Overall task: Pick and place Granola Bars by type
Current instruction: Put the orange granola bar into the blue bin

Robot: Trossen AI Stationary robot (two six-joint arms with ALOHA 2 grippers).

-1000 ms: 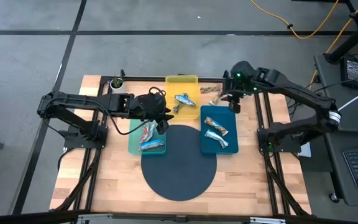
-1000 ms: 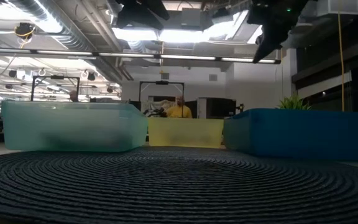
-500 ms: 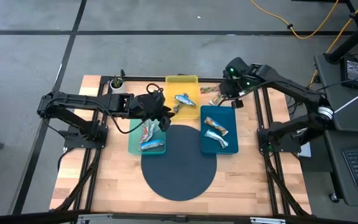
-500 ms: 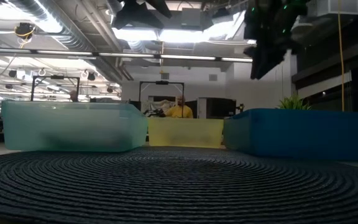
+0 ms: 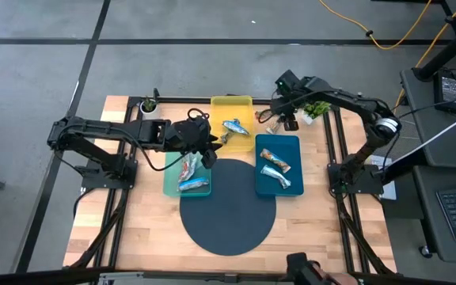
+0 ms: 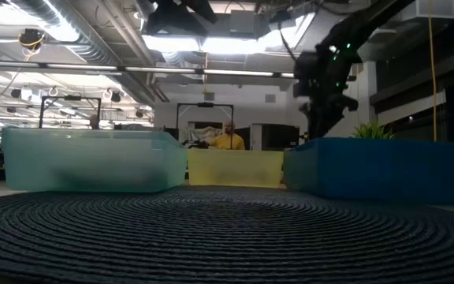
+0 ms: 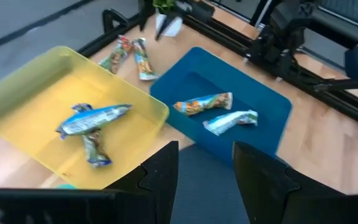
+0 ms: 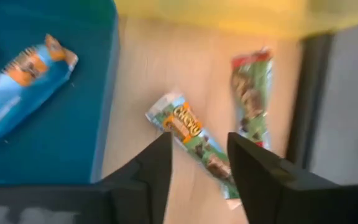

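Two green-brown Granola Bars lie loose on the wood between the yellow tray and the blue tray. My right gripper hangs open just above them, fingers pointing down, touching nothing. The yellow tray holds a blue-white bar lying across a green-brown one. Two more bars lie in the blue tray, and a red-multicoloured one and a blue-white one lie in the green tray. My left gripper waits open and bare in the air between the green and yellow trays.
A dark round mat lies near the table's front, touching the trays' near ends. Small potted plants stand at the far left and far right, the latter close behind my right arm. Black frame rails run along the table's sides.
My right gripper has come down and swung from over the blue tray's far end toward the table's far left, to above the loose bars, rolling its wrist on the way. Nothing on the table has moved.
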